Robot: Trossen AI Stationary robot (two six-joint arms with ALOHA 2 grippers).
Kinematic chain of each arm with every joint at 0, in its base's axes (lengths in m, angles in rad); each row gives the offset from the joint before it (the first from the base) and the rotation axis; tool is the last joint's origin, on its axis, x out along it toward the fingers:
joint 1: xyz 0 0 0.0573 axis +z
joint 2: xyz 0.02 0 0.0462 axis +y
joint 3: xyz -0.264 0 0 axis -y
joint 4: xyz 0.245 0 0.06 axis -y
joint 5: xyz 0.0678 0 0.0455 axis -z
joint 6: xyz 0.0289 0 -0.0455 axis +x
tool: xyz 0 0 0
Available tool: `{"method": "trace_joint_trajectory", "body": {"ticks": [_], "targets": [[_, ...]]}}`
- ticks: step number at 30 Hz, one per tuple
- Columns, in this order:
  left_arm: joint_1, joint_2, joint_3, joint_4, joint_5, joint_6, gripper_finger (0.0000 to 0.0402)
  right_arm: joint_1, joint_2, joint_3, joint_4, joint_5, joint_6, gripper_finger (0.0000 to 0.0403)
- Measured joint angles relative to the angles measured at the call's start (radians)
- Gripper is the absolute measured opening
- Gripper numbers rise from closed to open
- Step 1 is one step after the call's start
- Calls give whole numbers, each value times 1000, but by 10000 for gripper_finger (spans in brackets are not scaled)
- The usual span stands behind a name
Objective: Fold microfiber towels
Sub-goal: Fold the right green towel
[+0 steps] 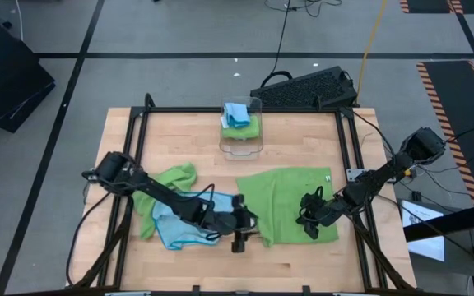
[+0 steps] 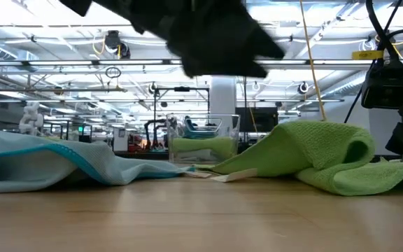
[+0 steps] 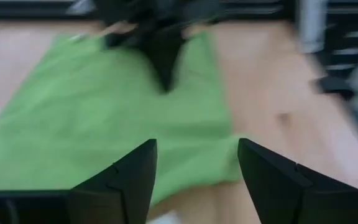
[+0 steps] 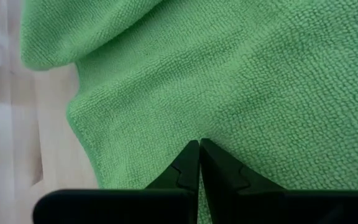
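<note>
The step in hand looks like the fold of the spread lime-green microfiber towel (image 1: 290,201), which lies on the right half of the pale wooden worktop (image 1: 179,271), one side already humped up in a loose roll. The right pincer (image 1: 309,222) sits low on this towel's near right part, fingers pressed together; whether any pile is nipped between the tips I cannot tell. The left pincer (image 1: 249,226) hovers at the towel's near left edge, fingers apart and empty.

The next move, I judge, calls for the left pincer to come down on that near edge and pinch it, then both to carry the edge across in step so the floppy cloth does not bunch.

Count: one spread green towel; a crumpled green towel (image 1: 171,182) and a crumpled light-blue towel (image 1: 175,226) heaped together under the left arm; in the clear plastic bin (image 1: 242,145) at the far side, one green and one blue folded cloth can be made out. Two pincers.
</note>
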Motion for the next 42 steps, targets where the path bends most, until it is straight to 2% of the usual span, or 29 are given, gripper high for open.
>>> {"method": "trace_joint_trajectory", "body": {"ticks": [3, 8, 10, 14, 19, 21, 26, 28, 31, 36, 38, 42], "targets": [[-3, -30, -1, -143, -33, -91, 227, 0, 0, 0, 1, 1, -1, 12], [-54, -27, -1, -233, 110, -250, 227, 0, 0, -1, 4, 6, -5, 12], [-72, 0, -1, -205, 104, -291, 227, 0, 0, -1, 6, 15, -6, 12], [-73, 73, -1, -92, 16, -347, 227, 0, 1, -2, 20, 25, -6, 12], [-68, 149, -1, 74, 8, -252, 228, 0, 1, -3, 39, 27, -7, 12], [-60, 178, 0, 144, 15, -240, 228, 0, 1, -3, 41, 27, -7, 12], [-13, 250, -3, 201, 65, -244, 227, 0, 1, -2, 48, 28, -10, 12], [-2, 265, -2, 287, 107, -221, 227, 0, 1, -2, 46, 28, -10, 12], [1, 274, 0, 360, 113, -172, 223, 0, 0, -2, 45, 28, -10, 12], [-1, 276, 0, 385, 114, -146, 172, 0, 0, -2, 45, 28, -10, 12], [0, 276, 0, 389, 139, -179, 132, 0, 0, -2, 45, 29, -15, 12], [0, 276, -1, 385, 268, -238, 31, 0, 0, -1, 45, 29, -17, 12]]}}
